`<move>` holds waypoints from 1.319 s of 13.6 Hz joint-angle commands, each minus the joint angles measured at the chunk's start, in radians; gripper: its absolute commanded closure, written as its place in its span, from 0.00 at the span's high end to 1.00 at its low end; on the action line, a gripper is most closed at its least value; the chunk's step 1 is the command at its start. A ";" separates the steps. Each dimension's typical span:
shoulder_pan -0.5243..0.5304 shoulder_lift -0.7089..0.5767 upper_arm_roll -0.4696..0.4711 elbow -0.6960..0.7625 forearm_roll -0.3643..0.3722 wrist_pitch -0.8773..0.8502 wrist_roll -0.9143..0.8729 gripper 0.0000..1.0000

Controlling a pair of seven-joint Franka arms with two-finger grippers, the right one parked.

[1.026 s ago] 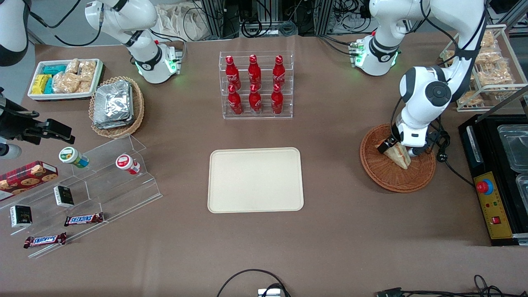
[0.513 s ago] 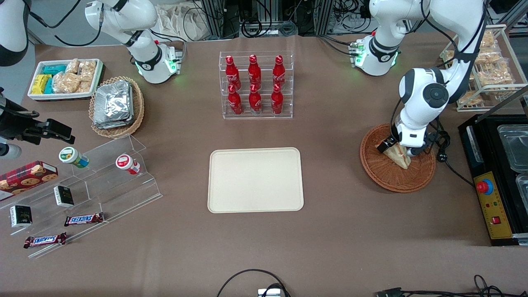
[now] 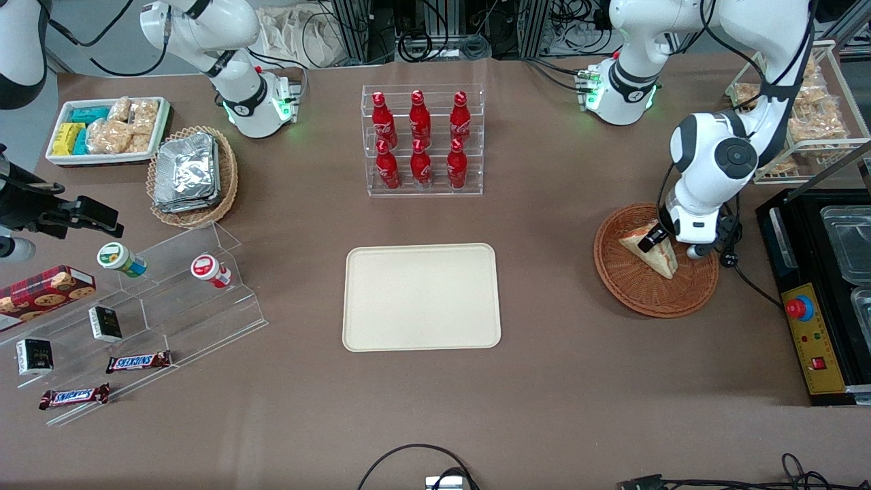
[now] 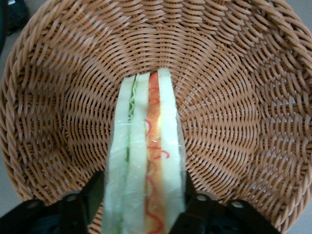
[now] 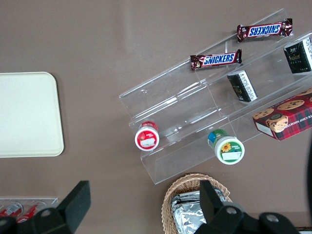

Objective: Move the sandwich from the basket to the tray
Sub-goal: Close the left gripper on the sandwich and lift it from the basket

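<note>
The sandwich (image 3: 643, 246) is a white-bread wedge with red, orange and green filling, standing on edge in the reddish-brown wicker basket (image 3: 633, 292) toward the working arm's end of the table. My left gripper (image 3: 671, 246) is low over the basket, closing on the sandwich. In the left wrist view the black fingers (image 4: 192, 197) stand beside both bread faces of the sandwich (image 4: 146, 146), with the gripper (image 4: 144, 197) just above the basket's weave (image 4: 234, 97). The cream tray (image 3: 422, 297) lies bare at the table's middle and also shows in the right wrist view (image 5: 24, 114).
A clear rack of red bottles (image 3: 422, 139) stands farther from the camera than the tray. A black machine with a red button (image 3: 813, 299) sits beside the basket. A white wire rack of snacks (image 3: 806, 112) stands near it. Clear stepped shelves (image 3: 136, 306) lie toward the parked arm's end.
My gripper and wrist have shifted a little toward the working arm's end over the basket. The sandwich has stayed where it was and more of its wide end shows.
</note>
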 commanded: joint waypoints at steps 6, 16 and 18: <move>-0.004 -0.042 -0.005 -0.001 0.025 -0.018 0.018 0.02; -0.011 -0.189 -0.035 0.135 0.063 -0.303 0.454 0.05; -0.011 -0.183 -0.047 0.206 0.083 -0.414 0.551 0.07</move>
